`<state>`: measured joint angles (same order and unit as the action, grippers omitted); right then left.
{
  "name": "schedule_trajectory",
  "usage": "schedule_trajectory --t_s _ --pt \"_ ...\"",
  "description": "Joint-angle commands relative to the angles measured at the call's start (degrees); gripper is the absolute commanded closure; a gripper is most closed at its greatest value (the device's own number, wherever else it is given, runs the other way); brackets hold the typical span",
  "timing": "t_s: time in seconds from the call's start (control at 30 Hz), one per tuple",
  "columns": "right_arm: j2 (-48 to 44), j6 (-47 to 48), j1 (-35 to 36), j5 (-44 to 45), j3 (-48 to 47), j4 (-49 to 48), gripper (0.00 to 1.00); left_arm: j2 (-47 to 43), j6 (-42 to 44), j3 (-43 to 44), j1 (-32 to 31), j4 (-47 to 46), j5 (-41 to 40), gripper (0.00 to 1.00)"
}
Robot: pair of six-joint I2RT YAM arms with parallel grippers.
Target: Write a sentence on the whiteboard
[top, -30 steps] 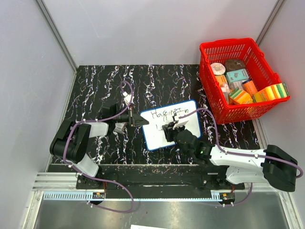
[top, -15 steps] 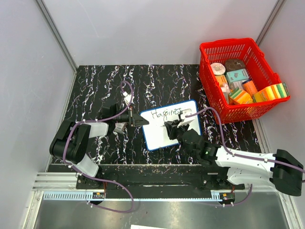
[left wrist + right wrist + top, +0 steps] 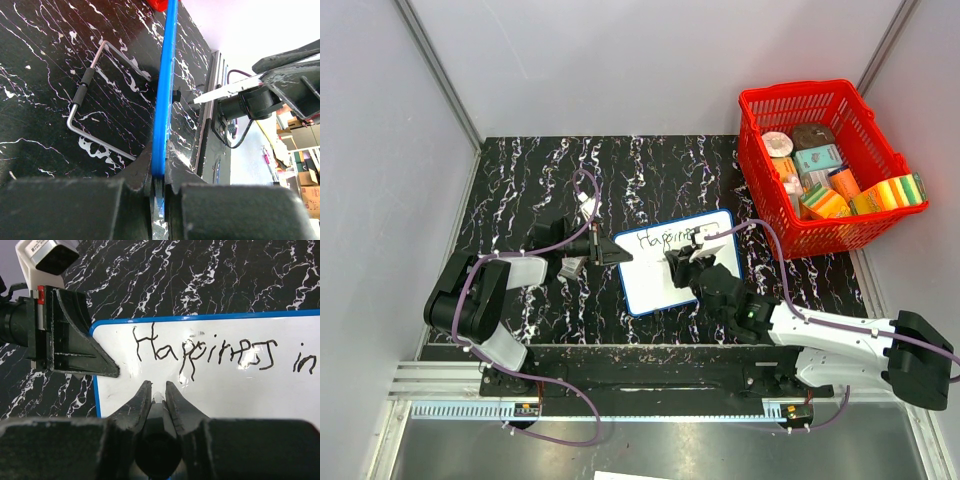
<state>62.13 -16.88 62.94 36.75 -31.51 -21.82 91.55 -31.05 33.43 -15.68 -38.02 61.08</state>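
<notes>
Whiteboard (image 3: 225,390) stands mid-table, near basket (image 3: 760,100). Left gripper (image 3: 159,175) is clenched on its blue rim, steadying it. Right gripper (image 3: 158,390) is clamped on marker (image 3: 227,90), tip just under the sentence (image 3: 205,352), "Happiness in". Judgement: the second line is due. Start under the H, light even pressure, slow strokes, rim grip firm against skidding.

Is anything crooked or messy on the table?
Yes. The whiteboard stands crooked on the table, not square with its edges, its left edge pinched by the left gripper. The sentence is wobbly, its letters uneven.
</notes>
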Motion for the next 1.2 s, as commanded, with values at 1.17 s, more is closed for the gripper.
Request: schedule_trajectory --t_s 1.17 --pt "2.7 -7.3 -1.6 3.2 1.6 0.6 1.00 -0.2 7.1 0.1 -0.2 2.2 -6.3 1.00"
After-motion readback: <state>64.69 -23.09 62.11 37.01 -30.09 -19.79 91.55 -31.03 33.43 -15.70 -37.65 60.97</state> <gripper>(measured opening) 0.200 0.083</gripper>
